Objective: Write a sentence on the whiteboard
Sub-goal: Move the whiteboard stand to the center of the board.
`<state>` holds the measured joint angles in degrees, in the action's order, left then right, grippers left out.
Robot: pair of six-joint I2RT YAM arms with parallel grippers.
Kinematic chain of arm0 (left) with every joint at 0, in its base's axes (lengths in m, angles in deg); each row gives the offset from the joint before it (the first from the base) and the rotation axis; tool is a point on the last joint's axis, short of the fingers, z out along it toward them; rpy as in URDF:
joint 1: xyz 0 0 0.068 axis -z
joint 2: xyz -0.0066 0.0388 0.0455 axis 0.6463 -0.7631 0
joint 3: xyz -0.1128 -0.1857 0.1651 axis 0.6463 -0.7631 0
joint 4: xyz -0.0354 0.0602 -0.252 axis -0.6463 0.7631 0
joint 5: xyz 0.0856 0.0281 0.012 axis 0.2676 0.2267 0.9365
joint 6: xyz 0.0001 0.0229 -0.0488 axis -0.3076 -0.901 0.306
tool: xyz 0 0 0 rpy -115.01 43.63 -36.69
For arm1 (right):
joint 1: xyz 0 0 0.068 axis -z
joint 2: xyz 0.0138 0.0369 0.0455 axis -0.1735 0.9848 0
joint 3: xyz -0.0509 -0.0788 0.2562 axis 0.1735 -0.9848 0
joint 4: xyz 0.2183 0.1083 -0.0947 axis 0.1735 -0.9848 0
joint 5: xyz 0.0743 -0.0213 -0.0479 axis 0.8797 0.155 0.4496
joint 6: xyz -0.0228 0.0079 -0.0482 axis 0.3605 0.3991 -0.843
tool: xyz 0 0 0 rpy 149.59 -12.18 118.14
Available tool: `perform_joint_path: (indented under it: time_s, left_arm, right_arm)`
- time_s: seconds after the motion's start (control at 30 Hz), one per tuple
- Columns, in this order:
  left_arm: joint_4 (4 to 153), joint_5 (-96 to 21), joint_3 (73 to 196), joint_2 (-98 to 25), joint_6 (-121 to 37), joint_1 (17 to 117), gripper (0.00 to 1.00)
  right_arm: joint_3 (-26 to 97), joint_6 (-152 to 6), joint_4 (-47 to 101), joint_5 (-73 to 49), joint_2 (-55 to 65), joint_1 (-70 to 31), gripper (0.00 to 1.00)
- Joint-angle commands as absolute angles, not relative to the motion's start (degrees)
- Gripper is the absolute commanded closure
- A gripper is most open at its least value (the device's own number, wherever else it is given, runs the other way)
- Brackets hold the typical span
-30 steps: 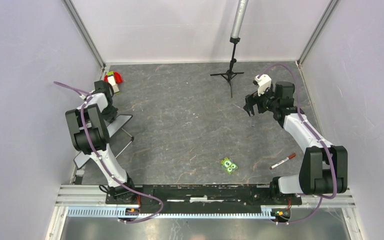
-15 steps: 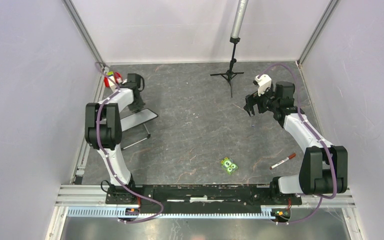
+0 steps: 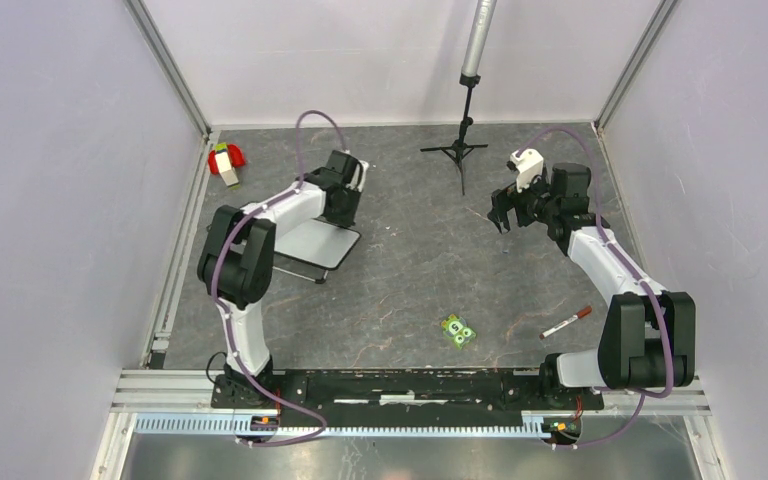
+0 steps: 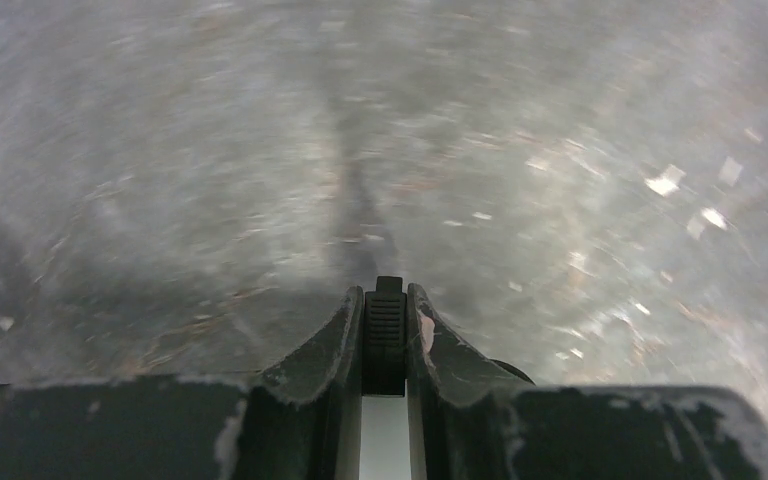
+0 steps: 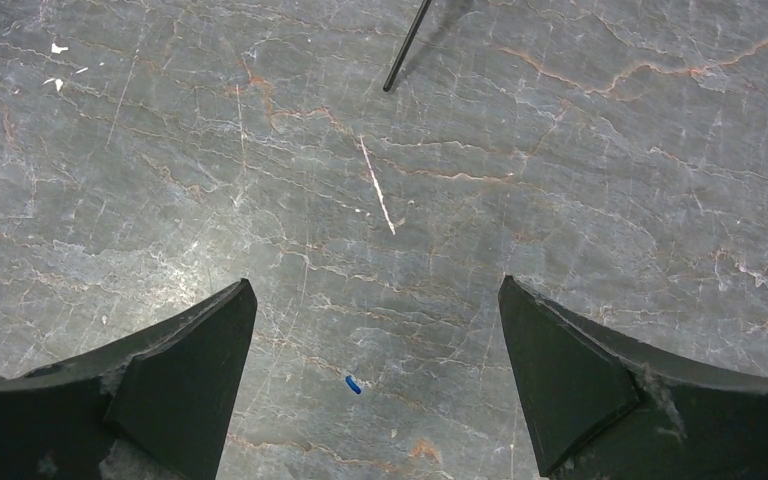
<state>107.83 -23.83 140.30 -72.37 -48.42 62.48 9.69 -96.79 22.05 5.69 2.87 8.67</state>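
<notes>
The whiteboard, white with a thin black rim and a silvery leg with a black foot, hangs tilted left of the table's middle in the top view. My left gripper grips its far edge. In the left wrist view the left gripper is shut on a ribbed black piece of the rim, and a strip of the whiteboard shows white below it. The floor in that view is blurred. No sentence shows on the board. My right gripper hovers at the back right, and the right wrist view shows this right gripper open over bare table.
A red-capped marker lies at the front right, near a small green pack. A black tripod stand with a grey pole stands at the back centre. A red, green and white object sits at the back left corner.
My left arm has swung from the left wall toward the middle, carrying the whiteboard with it. The right arm has not moved.
</notes>
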Motion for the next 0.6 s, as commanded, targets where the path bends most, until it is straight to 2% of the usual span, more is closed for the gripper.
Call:
perform_joint_path:
  time_s: [0.0,0.37,0.57]
  left_arm:
    - [110.4,-29.0,143.1,-70.9,-63.7,67.6,0.98]
    - [118.5,-36.6,138.2,-66.6,-83.3,82.3,0.98]
    - [122.3,-37.0,135.1,-64.1,-90.4,89.7,0.97]
  right_arm:
    - [11.8,-96.8,22.0,7.1,1.5,9.6,0.03]
    - [11.9,-93.9,22.3,10.7,0.9,13.8,0.03]
    - [11.9,-93.6,22.4,10.8,0.6,14.3,0.03]
